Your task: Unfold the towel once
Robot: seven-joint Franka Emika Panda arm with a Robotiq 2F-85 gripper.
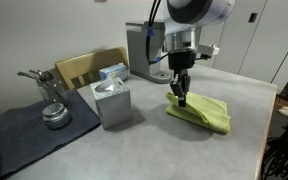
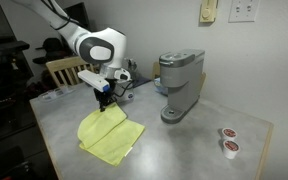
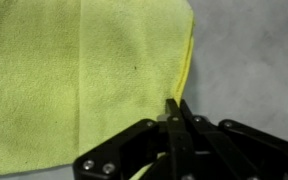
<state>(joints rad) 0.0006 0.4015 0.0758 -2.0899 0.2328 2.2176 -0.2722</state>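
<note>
A folded yellow-green towel [image 1: 202,112] lies on the grey table [image 1: 164,150]; it shows in both exterior views [image 2: 109,138]. My gripper [image 1: 181,94] stands upright over the towel's edge, its fingers pressed together on the towel's top layer. In an exterior view the gripper [image 2: 102,99] is at the towel's far corner. In the wrist view the towel [image 3: 74,75] fills the left side, and the shut fingers [image 3: 174,110] pinch its yellow folded edge.
A grey tissue box [image 1: 111,100] and a metal bowl [image 1: 55,116] on a dark mat stand near the towel. A coffee machine [image 2: 179,85] stands behind, with two small pods [image 2: 227,140] by it. A wooden chair [image 1: 84,68] is at the table's edge.
</note>
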